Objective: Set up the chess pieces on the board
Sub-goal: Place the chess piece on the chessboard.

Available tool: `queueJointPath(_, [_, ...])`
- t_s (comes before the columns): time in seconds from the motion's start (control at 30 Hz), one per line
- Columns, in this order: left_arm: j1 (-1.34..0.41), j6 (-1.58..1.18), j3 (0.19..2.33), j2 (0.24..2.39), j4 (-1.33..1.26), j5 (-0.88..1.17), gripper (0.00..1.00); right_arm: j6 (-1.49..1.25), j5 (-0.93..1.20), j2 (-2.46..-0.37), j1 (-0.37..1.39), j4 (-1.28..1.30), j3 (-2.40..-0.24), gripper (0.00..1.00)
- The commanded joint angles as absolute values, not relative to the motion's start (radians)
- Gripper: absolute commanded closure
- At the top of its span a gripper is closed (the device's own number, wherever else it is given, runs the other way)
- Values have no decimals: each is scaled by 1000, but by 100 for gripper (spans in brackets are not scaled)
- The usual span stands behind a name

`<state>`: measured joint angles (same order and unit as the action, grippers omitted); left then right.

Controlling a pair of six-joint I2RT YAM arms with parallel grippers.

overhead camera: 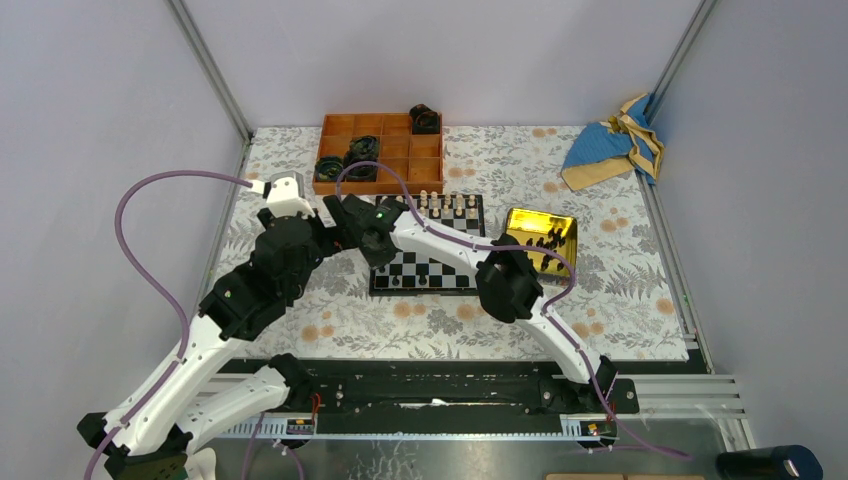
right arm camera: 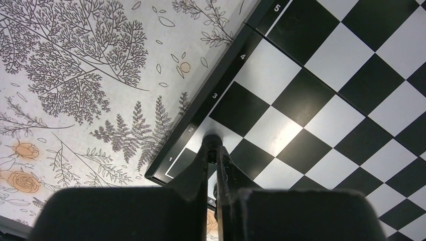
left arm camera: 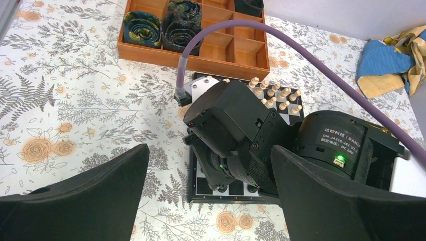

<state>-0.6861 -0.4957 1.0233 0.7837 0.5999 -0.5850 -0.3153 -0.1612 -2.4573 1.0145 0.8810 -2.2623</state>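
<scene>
The board lies mid-table, and its near left corner shows in the right wrist view. My right gripper is shut on a tiny black chess piece. It holds the piece on or just above the white square beside the frame's "2". In the top view the right gripper hangs over the board's near left part. More black pieces stand on the near row and lie in a gold box. My left gripper is open and empty, above the table left of the board.
Cream chessmen fill the board's far rows. An orange compartment tray with dark patterned rolled-up cloths stands behind the board. A blue and yellow cloth lies at the back right. The right arm stretches across the board.
</scene>
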Motion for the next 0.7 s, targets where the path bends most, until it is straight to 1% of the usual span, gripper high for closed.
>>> queueJointPath(0.0, [-681,-491,1015,768,601,-586,1,-301,-186,-2458,1023,882,-2245,89])
queueJointPath(0.1, [-681,-491,1013,767,602,-583,1,-302,-183,-2456,1022,880,-2239,83])
queueJointPath(0.23, [-681,-492,1017,766,602,-581,1,-301,-180,-2442,1023,869,-2228,68])
queueJointPath(0.3, [-681,-492,1019,768,604,-578,1,-299,-179,-2435,1023,863,-2225,64])
queueJointPath(0.67, [-681,-499,1036,801,600,-570,1,-287,-175,-2369,1023,856,-2223,61])
